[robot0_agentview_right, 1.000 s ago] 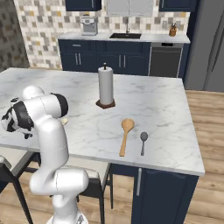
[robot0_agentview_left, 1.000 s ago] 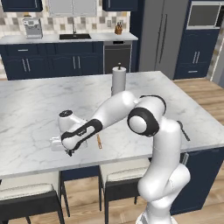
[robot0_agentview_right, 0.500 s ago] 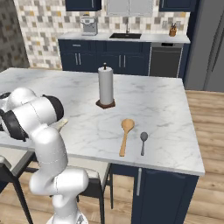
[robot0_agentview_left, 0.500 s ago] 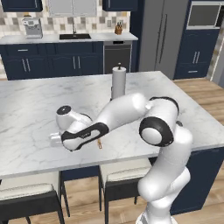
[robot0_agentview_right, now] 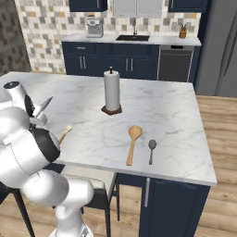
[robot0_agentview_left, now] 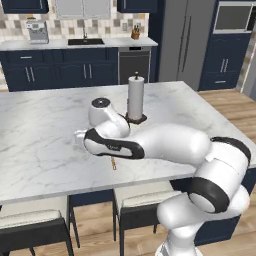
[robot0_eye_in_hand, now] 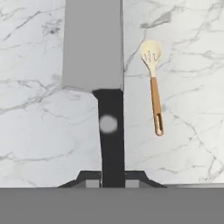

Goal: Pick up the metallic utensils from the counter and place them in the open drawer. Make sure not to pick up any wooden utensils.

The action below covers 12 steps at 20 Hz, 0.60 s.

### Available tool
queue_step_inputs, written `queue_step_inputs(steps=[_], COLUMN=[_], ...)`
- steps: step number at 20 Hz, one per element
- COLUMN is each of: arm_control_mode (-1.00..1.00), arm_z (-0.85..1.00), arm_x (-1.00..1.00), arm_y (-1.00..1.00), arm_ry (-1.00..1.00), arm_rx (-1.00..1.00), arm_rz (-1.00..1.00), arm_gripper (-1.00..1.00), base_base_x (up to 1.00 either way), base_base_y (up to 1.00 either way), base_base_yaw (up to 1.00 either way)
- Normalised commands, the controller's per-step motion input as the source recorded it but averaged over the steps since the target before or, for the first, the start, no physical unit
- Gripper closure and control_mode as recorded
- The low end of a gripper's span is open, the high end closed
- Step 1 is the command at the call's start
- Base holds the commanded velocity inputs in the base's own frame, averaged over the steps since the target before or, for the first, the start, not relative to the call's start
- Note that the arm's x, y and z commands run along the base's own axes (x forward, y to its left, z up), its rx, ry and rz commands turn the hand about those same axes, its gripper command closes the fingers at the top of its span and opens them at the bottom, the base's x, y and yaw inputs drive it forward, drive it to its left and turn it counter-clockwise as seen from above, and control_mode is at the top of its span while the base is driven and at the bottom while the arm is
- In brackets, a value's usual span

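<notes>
Hand view: the kitchen knife [robot0_eye_in_hand: 94, 48] sits upright in the frame, black handle clamped between the fingers [robot0_eye_in_hand: 89, 179], silver blade pointing away, lifted clear of the table [robot0_eye_in_hand: 192, 144] (so the fingers are closed on the knife). Just beside it on the marble lies the small wooden spoon [robot0_eye_in_hand: 153, 83], pale head, tan handle, untouched.

In the right base view the blade tip [robot0_agentview_right: 45, 104] pokes up beside the robot's wrist, above the near left part of the table [robot0_agentview_right: 176, 115]. The small wooden spoon [robot0_agentview_right: 65, 133] lies below it. Further right, near the front edge, the large wooden spoon [robot0_agentview_right: 133, 143] and the metal spoon [robot0_agentview_right: 151, 150] lie side by side, apart. A paper towel roll [robot0_agentview_right: 111, 91] stands mid-table. In the left base view the arm folds low over the table [robot0_agentview_left: 45, 145], w/ a bit of the small wooden spoon's handle [robot0_agentview_left: 113, 163] peeking under it.

Progress, as I judge it: knife picked, not yet delivered; I can't spot the open drawer. Metal spoon is yet to be fetched, so under halfway.

Vs. half a sec ago: the arm has swung round, elbow now nearer the cameras, and the knife is carried up and toward the robot's side. Things on the table haven't shifted.
</notes>
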Motion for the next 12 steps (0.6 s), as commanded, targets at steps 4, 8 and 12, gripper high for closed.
queue_step_inputs(steps=[4, 8, 12], arm_control_mode=[-1.0, -1.0, -1.0], arm_z=[0.74, 0.35, 0.21], arm_x=[-0.24, -0.33, -0.39], arm_y=[-1.0, -1.0, -1.0], arm_ry=[0.0, 0.0, 0.0], arm_rx=[0.16, 0.12, 0.05], arm_rz=[0.17, 0.21, 0.18], arm_gripper=[1.0, 1.0, 1.0], base_base_x=[0.0, 0.0, 0.0], base_base_y=[0.0, 0.0, 0.0], base_base_yaw=[0.0, 0.0, 0.0])
